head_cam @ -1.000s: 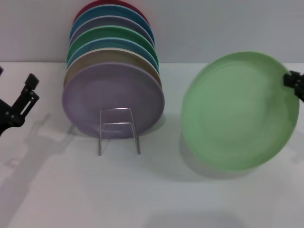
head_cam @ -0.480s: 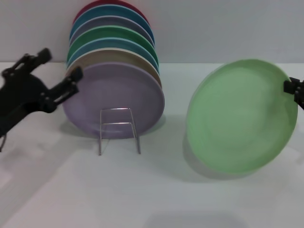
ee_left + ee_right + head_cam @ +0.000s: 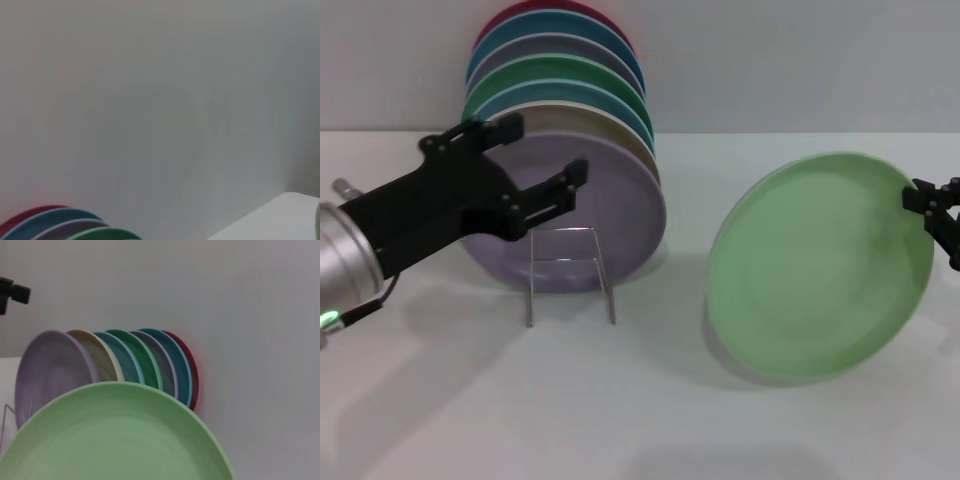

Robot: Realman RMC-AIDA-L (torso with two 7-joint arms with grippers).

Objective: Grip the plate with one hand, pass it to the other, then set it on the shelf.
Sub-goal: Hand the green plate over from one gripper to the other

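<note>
The left pincer (image 3: 542, 152), its fingers spread and empty, hangs in front of the stacked plates (image 3: 560, 130) leaning behind the shelf (image 3: 570, 272), which holds no plate in its front loop. To the right the plate (image 3: 820, 265) stands tilted above the surface (image 3: 620, 400), its far rim clenched by the right pincer (image 3: 932, 205). I judge no handover is in hand: the left pincer is moving toward the lilac plate at the front of the stack.

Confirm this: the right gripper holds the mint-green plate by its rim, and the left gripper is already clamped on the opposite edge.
Not quite. In the head view the right gripper does hold the plate by its rim, but the left gripper is open, away from it, in front of the lilac plate in the stack.
</note>
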